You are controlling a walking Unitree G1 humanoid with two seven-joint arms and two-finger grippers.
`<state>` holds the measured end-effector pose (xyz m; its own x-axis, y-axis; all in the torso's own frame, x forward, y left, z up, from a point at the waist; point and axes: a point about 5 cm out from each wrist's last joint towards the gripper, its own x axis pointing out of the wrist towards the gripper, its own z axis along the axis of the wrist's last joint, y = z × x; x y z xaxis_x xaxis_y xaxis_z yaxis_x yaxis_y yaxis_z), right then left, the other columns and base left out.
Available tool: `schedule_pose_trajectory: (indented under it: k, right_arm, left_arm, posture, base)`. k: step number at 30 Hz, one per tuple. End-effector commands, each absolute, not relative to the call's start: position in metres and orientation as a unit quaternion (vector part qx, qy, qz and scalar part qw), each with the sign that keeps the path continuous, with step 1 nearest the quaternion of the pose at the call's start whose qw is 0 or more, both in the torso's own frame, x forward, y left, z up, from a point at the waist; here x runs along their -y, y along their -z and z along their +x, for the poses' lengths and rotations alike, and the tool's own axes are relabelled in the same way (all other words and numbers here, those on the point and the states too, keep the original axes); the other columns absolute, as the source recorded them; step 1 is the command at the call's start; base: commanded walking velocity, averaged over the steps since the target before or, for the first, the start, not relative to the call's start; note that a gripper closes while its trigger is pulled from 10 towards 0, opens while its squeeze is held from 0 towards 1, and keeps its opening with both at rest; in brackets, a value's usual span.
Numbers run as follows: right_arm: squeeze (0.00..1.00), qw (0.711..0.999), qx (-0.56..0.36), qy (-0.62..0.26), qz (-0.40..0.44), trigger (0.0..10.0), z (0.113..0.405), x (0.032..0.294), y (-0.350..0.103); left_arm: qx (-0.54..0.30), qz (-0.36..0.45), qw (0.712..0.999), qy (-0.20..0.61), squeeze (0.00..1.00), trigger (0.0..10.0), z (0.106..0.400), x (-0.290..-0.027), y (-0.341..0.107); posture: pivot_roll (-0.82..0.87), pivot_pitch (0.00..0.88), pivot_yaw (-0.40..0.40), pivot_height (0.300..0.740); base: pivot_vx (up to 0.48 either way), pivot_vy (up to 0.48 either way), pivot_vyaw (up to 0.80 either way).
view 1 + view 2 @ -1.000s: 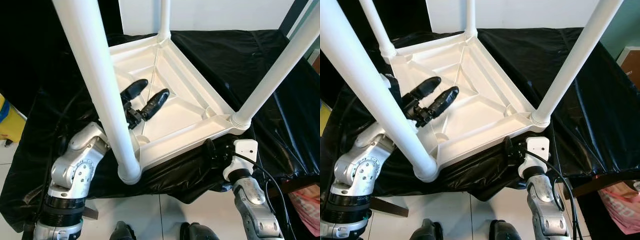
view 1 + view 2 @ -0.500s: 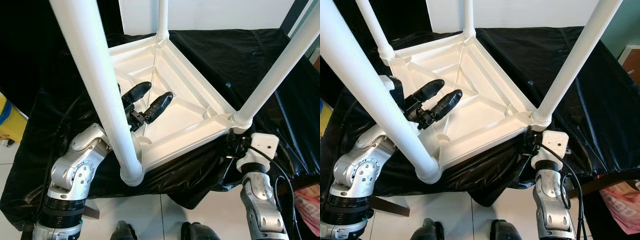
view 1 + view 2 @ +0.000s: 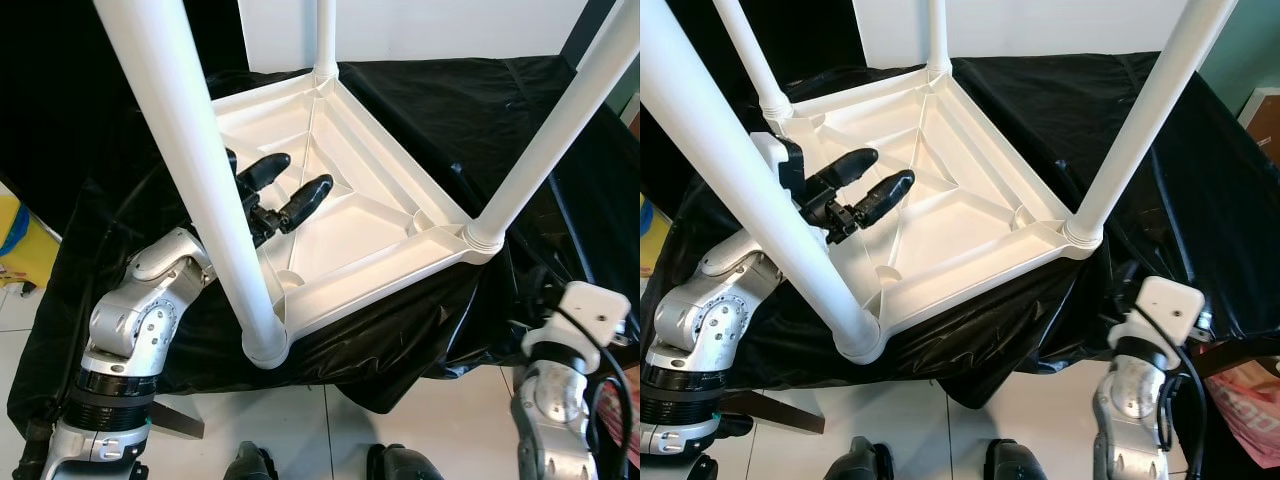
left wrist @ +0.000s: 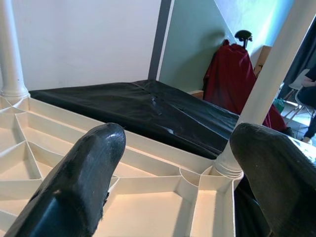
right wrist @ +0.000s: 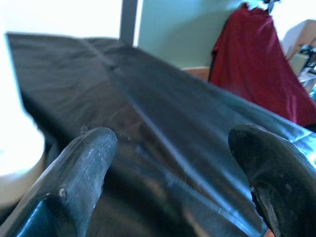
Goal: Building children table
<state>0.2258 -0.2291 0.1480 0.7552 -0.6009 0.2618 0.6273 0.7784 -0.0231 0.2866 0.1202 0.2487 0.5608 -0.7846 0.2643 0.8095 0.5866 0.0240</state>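
A white plastic children's table (image 3: 350, 215) lies upside down on a surface draped in black cloth (image 3: 450, 110). Its legs point up: a near left leg (image 3: 215, 200), a right leg (image 3: 545, 140), a far leg (image 3: 325, 35) and a far left leg (image 3: 750, 60). My left gripper (image 3: 297, 175) hovers open over the ribbed underside, just behind the near left leg, holding nothing. In the left wrist view its fingers (image 4: 84, 177) frame the right leg's socket. My right gripper (image 5: 168, 148) is open over the black cloth, low and to the right of the table's near right corner (image 3: 470, 240).
The cloth hangs over the front edge toward white floor tiles (image 3: 330, 420). A yellow object (image 3: 10, 235) stands at the left and a pink item (image 3: 1240, 400) at the lower right. A red garment (image 4: 232, 74) hangs at the far wall. My feet (image 3: 250, 465) are at the bottom.
My right arm has drawn back from under the table's near right corner, moving right and up. The left gripper has shifted slightly left and back, still open.
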Motion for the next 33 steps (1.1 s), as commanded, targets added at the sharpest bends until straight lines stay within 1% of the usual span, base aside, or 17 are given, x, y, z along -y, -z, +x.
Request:
schedule_pose_trajectory:
  k: [1, 3, 9, 12, 13, 14, 15, 16, 17, 19, 22, 23, 25, 27, 29, 31, 33]
  right_arm:
    - [0.0, 0.931, 0.111, 0.344, -0.057, 10.0, 0.226, 0.233, -0.145]
    - [0.0, 0.919, 0.117, 0.374, -0.047, 10.0, 0.239, 0.235, -0.149]
    - [0.0, 0.914, 0.121, 0.385, -0.034, 10.0, 0.256, 0.229, -0.154]
    - [0.0, 0.914, 0.121, 0.385, -0.034, 10.0, 0.256, 0.229, -0.154]
    - [0.0, 0.915, 0.12, 0.384, -0.03, 10.0, 0.266, 0.224, -0.155]
    - [0.0, 0.915, 0.12, 0.384, -0.03, 10.0, 0.266, 0.224, -0.155]
    - [0.0, 0.92, 0.12, 0.373, -0.025, 10.0, 0.28, 0.214, -0.157]
    - [0.0, 0.92, 0.12, 0.373, -0.025, 10.0, 0.28, 0.214, -0.157]
    - [0.0, 0.923, 0.121, 0.365, -0.021, 10.0, 0.29, 0.207, -0.159]
    - [0.0, 0.923, 0.121, 0.365, -0.021, 10.0, 0.29, 0.207, -0.159]
    - [0.0, 0.933, 0.124, 0.338, -0.022, 10.0, 0.314, 0.194, -0.166]
    - [0.0, 0.933, 0.124, 0.338, -0.022, 10.0, 0.314, 0.194, -0.166]
    - [0.0, 0.938, 0.129, 0.322, -0.02, 10.0, 0.328, 0.189, -0.172]
    - [0.0, 0.939, 0.131, 0.318, -0.019, 10.0, 0.332, 0.188, -0.174]
    - [0.0, 0.945, 0.133, 0.3, -0.017, 10.0, 0.344, 0.183, -0.181]
    - [0.0, 0.945, 0.133, 0.3, -0.017, 10.0, 0.344, 0.183, -0.181]
    - [0.0, 0.95, 0.135, 0.281, -0.013, 10.0, 0.356, 0.177, -0.187]
  left_arm:
    - [0.122, -0.035, 0.839, 0.529, 0.0, 10.0, 0.279, -0.115, -0.249]
    - [0.114, -0.04, 0.822, 0.557, 0.0, 10.0, 0.273, -0.111, -0.25]
    - [0.111, -0.037, 0.815, 0.567, 0.0, 10.0, 0.269, -0.109, -0.251]
    - [0.111, -0.037, 0.815, 0.567, 0.0, 10.0, 0.269, -0.109, -0.251]
    - [0.113, -0.041, 0.813, 0.569, 0.0, 10.0, 0.267, -0.108, -0.253]
    - [0.113, -0.041, 0.813, 0.569, 0.0, 10.0, 0.267, -0.108, -0.253]
    - [0.117, -0.047, 0.813, 0.569, 0.0, 10.0, 0.264, -0.106, -0.256]
    - [0.117, -0.047, 0.813, 0.569, 0.0, 10.0, 0.264, -0.106, -0.256]
    - [0.119, -0.054, 0.812, 0.569, 0.0, 10.0, 0.262, -0.104, -0.258]
    - [0.119, -0.054, 0.812, 0.569, 0.0, 10.0, 0.262, -0.104, -0.258]
    - [0.127, -0.076, 0.809, 0.568, 0.0, 10.0, 0.252, -0.096, -0.26]
    - [0.127, -0.076, 0.809, 0.568, 0.0, 10.0, 0.252, -0.096, -0.26]
    - [0.128, -0.089, 0.807, 0.569, 0.0, 10.0, 0.245, -0.089, -0.26]
    - [0.129, -0.095, 0.807, 0.569, 0.0, 10.0, 0.243, -0.087, -0.261]
    - [0.134, -0.104, 0.805, 0.569, 0.0, 10.0, 0.239, -0.081, -0.262]
    - [0.134, -0.104, 0.805, 0.569, 0.0, 10.0, 0.239, -0.081, -0.262]
    - [0.14, -0.117, 0.804, 0.565, 0.0, 10.0, 0.236, -0.074, -0.264]
  posture:
    - [-0.09, 0.156, 0.03, 0.74]
    - [-0.08, 0.158, 0.033, 0.74]
    - [-0.07, 0.161, 0.033, 0.74]
    - [-0.07, 0.161, 0.033, 0.74]
    - [-0.06, 0.163, 0.034, 0.74]
    - [-0.06, 0.163, 0.034, 0.74]
    - [-0.05, 0.163, 0.036, 0.74]
    - [-0.05, 0.163, 0.036, 0.74]
    - [-0.05, 0.163, 0.036, 0.74]
    - [-0.05, 0.163, 0.036, 0.74]
    - [-0.02, 0.168, 0.029, 0.74]
    - [-0.02, 0.168, 0.029, 0.74]
    - [-0.02, 0.172, 0.026, 0.74]
    - [-0.02, 0.172, 0.026, 0.74]
    - [-0.01, 0.176, 0.025, 0.74]
    - [-0.01, 0.176, 0.025, 0.74]
    - [-0.01, 0.182, 0.031, 0.74]
  base:
    - [0.0, 0.0, 0.0]
    - [0.0, 0.0, 0.0]
    - [0.0, 0.0, 0.0]
    - [0.0, 0.0, 0.0]
    - [0.0, 0.0, 0.0]
    - [0.0, 0.0, 0.0]
    - [0.0, 0.0, 0.0]
    - [0.0, 0.0, 0.0]
    - [0.0, 0.0, 0.0]
    - [0.0, 0.0, 0.0]
    - [0.0, 0.0, 0.0]
    - [0.0, 0.0, 0.0]
    - [0.0, 0.0, 0.0]
    - [0.0, 0.0, 0.0]
    - [0.0, 0.0, 0.0]
    - [0.0, 0.0, 0.0]
    - [0.0, 0.0, 0.0]
